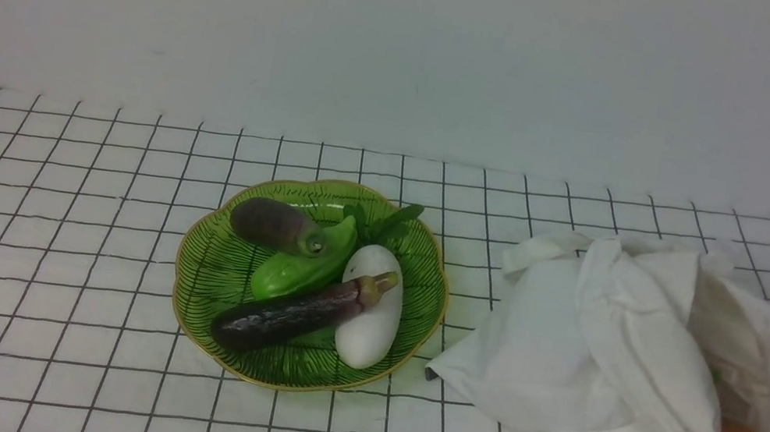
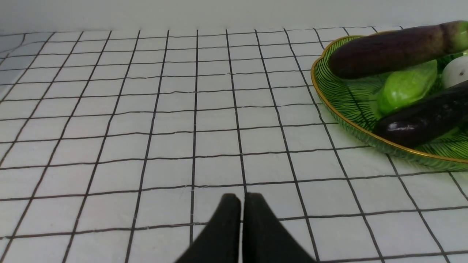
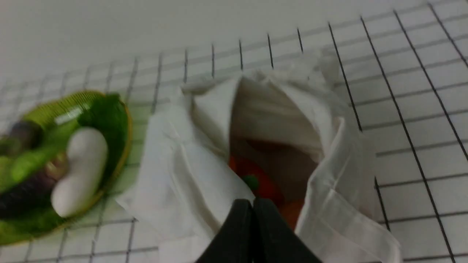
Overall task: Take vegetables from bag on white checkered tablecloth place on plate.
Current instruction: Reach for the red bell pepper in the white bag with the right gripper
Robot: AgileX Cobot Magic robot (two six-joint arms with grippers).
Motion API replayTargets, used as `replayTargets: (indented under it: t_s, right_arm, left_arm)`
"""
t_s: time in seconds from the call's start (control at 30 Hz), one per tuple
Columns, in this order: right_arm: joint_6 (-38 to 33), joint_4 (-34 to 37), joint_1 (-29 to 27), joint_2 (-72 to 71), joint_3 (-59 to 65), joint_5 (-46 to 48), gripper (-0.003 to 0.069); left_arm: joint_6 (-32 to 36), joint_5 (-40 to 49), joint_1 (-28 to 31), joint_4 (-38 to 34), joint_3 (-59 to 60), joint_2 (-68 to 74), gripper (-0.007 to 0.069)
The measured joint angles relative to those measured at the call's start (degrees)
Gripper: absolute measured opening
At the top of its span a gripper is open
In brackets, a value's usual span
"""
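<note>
One plate, green, lies ahead of the left pincer and to its right, carrying two dark purple eggplants, one white oblong vegetable, one light green pepper and one sprig of green leaves. One bag, white cloth, sits directly ahead of the right pincer, with one red bell pepper and one orange item of unclear kind showing in its mouth just past the tips. Pincers, two; white checkered tablecloth, one, spread over the tabletop beneath both.
</note>
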Motion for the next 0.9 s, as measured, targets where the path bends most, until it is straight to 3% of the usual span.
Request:
replayTargets:
  t_s: [0.23,0.5,0.63,0.8,0.9]
  right_arm:
    - [-6.18,0.04,0.0,27.16,-12.76,5.46,-0.0014]
    - [-10.56,2.22,0.0,45.59,-20.81,5.98,-0.0014]
    - [-14.18,6.61,0.29,50.09,-22.81,5.92,0.0002]
    - [-22.1,13.57,2.2,50.6,-23.0,6.01,0.0104]
    - [-27.7,15.99,5.05,50.6,-23.07,5.42,0.0246]
  left_arm:
    - [0.0,0.0,0.0,0.0,0.0,0.0,-0.0008]
    - [0.0,0.0,0.0,0.0,0.0,0.0,-0.0008]
    - [0.0,0.0,0.0,0.0,0.0,0.0,-0.0008]
    - [0.0,0.0,0.0,0.0,0.0,0.0,-0.0008]
    - [-0.3,0.0,0.0,0.0,0.0,0.0,-0.0008]
